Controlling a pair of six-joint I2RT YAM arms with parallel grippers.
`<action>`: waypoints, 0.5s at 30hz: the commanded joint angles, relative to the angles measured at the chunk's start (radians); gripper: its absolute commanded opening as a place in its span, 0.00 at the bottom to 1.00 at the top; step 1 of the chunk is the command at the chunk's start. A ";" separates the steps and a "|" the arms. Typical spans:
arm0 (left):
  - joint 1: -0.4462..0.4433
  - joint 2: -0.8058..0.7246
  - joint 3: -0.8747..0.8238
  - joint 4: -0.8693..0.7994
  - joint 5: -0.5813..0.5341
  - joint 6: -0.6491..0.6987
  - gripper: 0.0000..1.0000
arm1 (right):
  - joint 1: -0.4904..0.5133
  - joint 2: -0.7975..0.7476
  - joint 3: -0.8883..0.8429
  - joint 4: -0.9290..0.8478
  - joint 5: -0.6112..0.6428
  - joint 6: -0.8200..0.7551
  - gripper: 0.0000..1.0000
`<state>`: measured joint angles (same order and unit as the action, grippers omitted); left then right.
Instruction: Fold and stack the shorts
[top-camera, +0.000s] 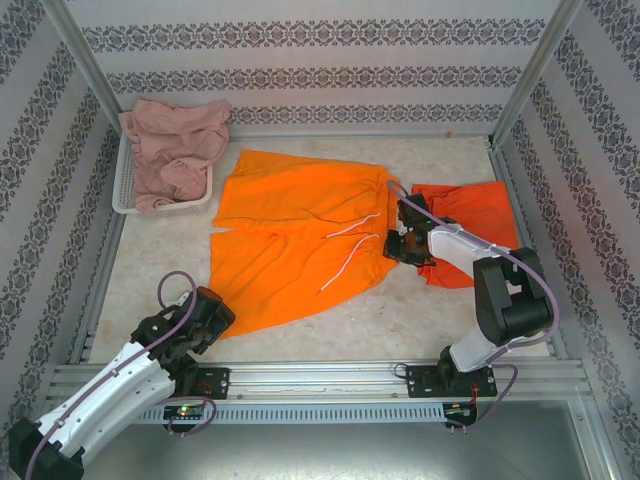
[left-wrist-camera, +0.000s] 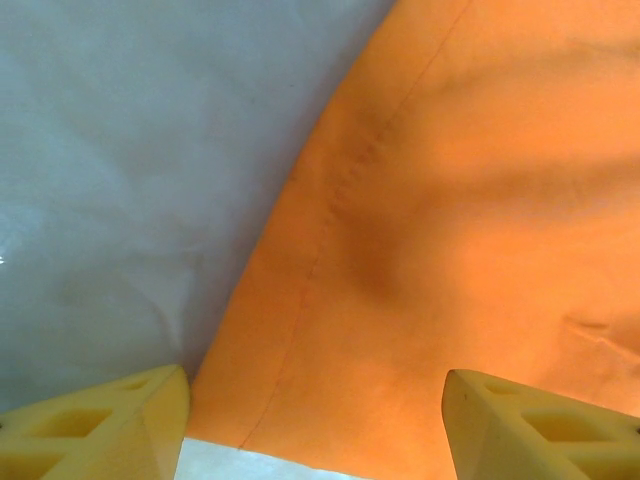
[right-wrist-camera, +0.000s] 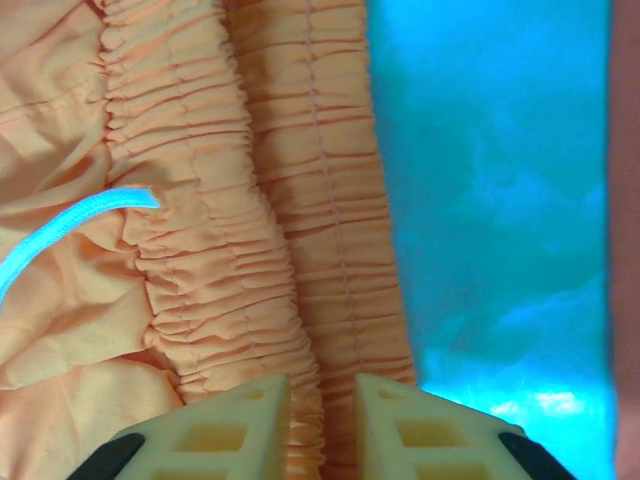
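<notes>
The bright orange shorts (top-camera: 290, 230) lie spread flat in the middle of the table, with white drawstrings (top-camera: 350, 250) near the waistband. My left gripper (top-camera: 215, 310) is at their near left hem. In the left wrist view it (left-wrist-camera: 315, 385) stands open, its fingers wide apart on either side of the hem corner (left-wrist-camera: 330, 300). My right gripper (top-camera: 400, 245) is at the gathered waistband (right-wrist-camera: 260, 200). Its jaws (right-wrist-camera: 322, 385) are a little apart, with a ridge of waistband between them. The red-orange shorts (top-camera: 470, 215) lie to the right, partly under the right arm. The dusty pink shorts (top-camera: 175, 145) are heaped in the basket.
A white mesh basket (top-camera: 125, 195) stands at the back left against the wall. Patterned walls and metal posts enclose the table on three sides. A rail (top-camera: 320, 375) runs along the near edge between the arm bases.
</notes>
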<state>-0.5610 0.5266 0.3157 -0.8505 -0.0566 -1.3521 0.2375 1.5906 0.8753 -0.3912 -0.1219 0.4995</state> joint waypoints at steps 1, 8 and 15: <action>0.002 0.023 -0.028 -0.033 -0.022 -0.006 0.66 | -0.011 -0.045 -0.015 0.005 -0.016 0.001 0.32; 0.000 0.086 -0.031 0.026 -0.014 0.022 0.56 | -0.015 -0.111 -0.025 -0.011 -0.027 -0.003 0.42; 0.002 0.113 -0.002 0.086 -0.028 0.045 0.34 | -0.015 -0.235 -0.047 -0.035 -0.039 -0.056 0.47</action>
<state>-0.5610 0.6315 0.3046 -0.8677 -0.0784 -1.3285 0.2310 1.4208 0.8471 -0.4000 -0.1486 0.4877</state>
